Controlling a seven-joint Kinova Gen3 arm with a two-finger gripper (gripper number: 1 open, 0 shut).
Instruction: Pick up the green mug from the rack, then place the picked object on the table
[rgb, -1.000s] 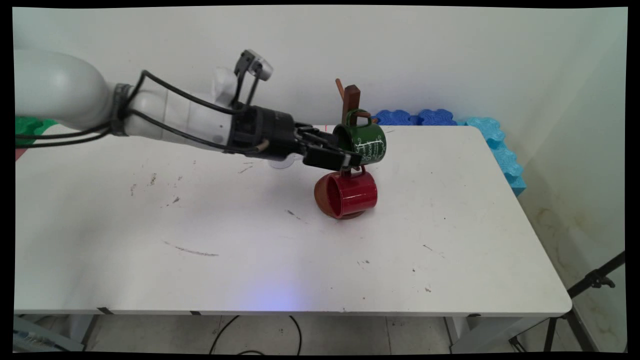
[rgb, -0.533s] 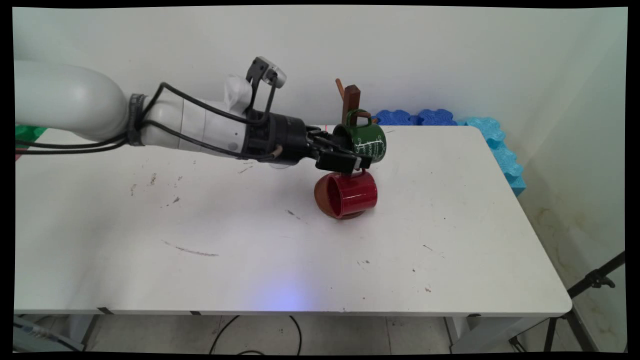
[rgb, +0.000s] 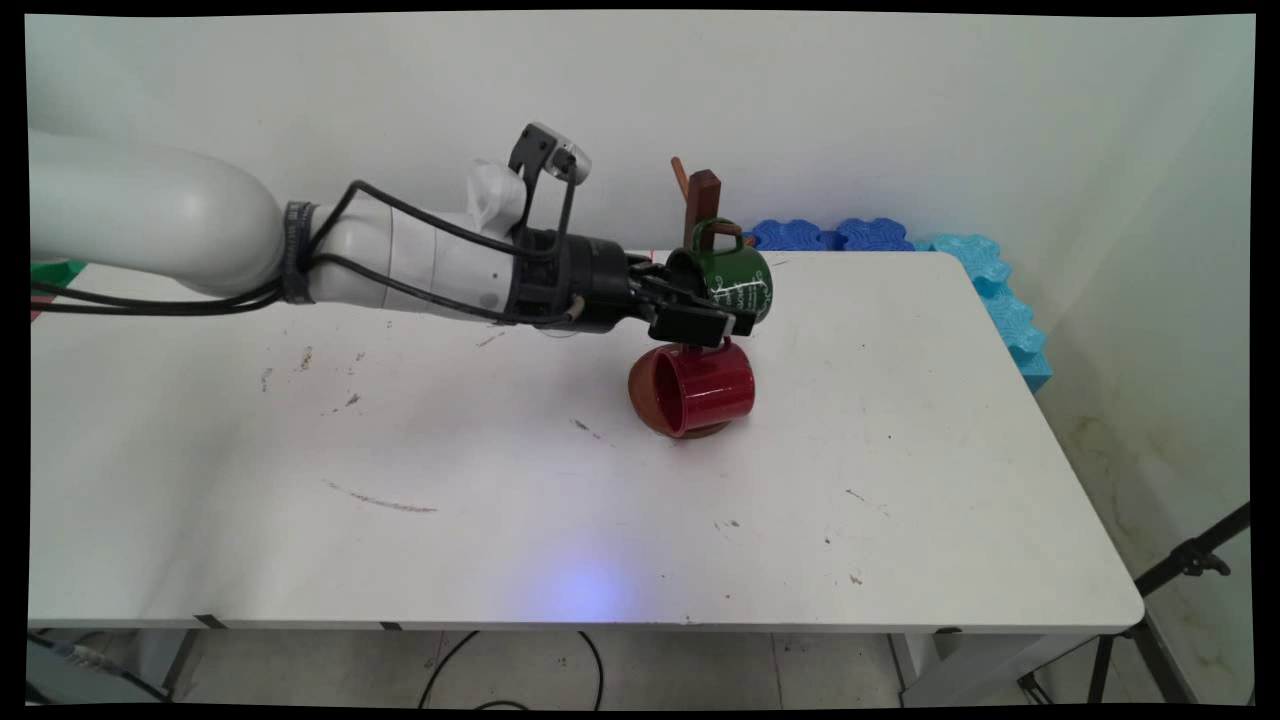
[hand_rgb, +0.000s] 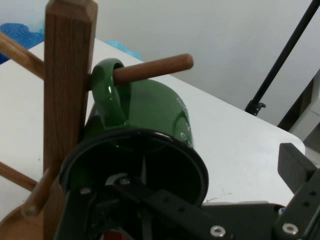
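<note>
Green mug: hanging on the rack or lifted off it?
Hanging. The green mug has its handle looped over a peg of the wooden rack, mouth facing the gripper.

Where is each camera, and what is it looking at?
Main view: sits above the table's near side, looking down across the white table to the wall; shows the white arm and its pincer at the green mug.
Hand view: rides on the hand, looking along the pincer; its black linkage rises from the bottom.
Both show the green mug hanging on the wooden mug rack.
</note>
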